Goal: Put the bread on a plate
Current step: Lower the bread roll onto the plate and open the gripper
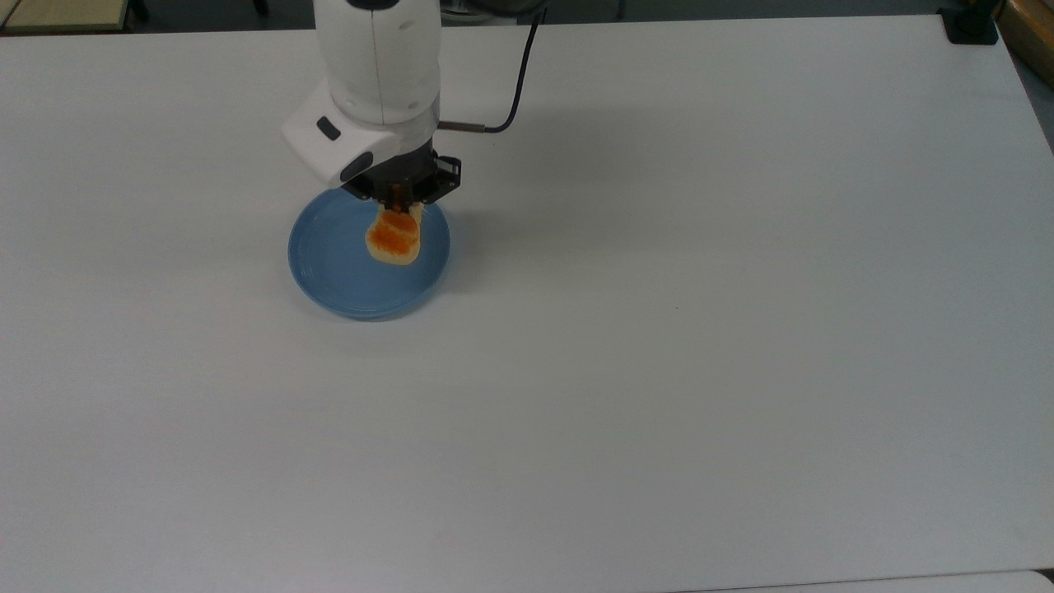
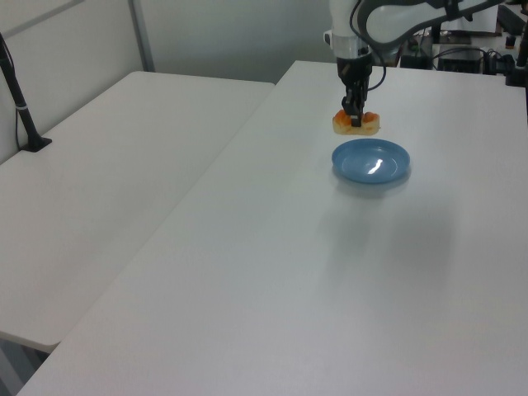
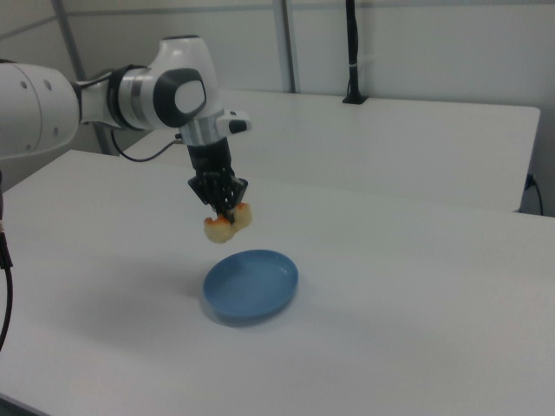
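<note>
One two-finger gripper (image 3: 222,208) clamped on small braided loaf, cream sides, orange-brown top (image 1: 394,237) | held clear above round light-blue plastic plate (image 3: 251,284) | risk: released from height, loaf may bounce off the shallow rim

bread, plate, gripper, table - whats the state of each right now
bread: held in the air above the plate, not touching it, glazed top up
plate: flat on the table, right way up, nothing in it
gripper: shut on the bread, pointing down over the plate
table: white top, carrying the plate
</note>
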Motion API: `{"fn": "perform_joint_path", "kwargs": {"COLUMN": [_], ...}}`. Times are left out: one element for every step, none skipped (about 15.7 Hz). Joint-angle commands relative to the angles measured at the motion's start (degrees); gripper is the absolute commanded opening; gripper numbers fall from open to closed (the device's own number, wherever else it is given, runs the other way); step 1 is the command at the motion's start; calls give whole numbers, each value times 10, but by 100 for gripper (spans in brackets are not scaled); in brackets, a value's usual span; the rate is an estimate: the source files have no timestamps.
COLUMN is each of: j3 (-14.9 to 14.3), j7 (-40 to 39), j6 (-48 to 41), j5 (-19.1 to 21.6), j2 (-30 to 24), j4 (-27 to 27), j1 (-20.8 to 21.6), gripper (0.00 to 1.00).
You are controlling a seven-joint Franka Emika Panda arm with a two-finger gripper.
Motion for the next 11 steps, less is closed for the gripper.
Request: {"fn": "perform_joint_path", "kwargs": {"j3": [-25,-26,-31,-39,-41,-42,-42,-42,-42,-42,-42], "j7": [-12,-12,-12,-12,-13,-18,-24,-28,-29,-29,-29], "j6": [79,107,128,135,135,137,139,140,141,141,141], "j5": [-7,-9,-9,-10,-11,-12,-12,-12,-13,-13,-13], "j2": [-3,2,5,11,14,16,18,24,25,26,26], "j4": [-74,-91,-101,-107,-109,-114,-116,-115,-115,-116,-116], "j1": [5,4,2,1,1,1,0,0,-1,0,0], "gripper": [13,13,13,13,13,13,13,14,15,19,31]}}
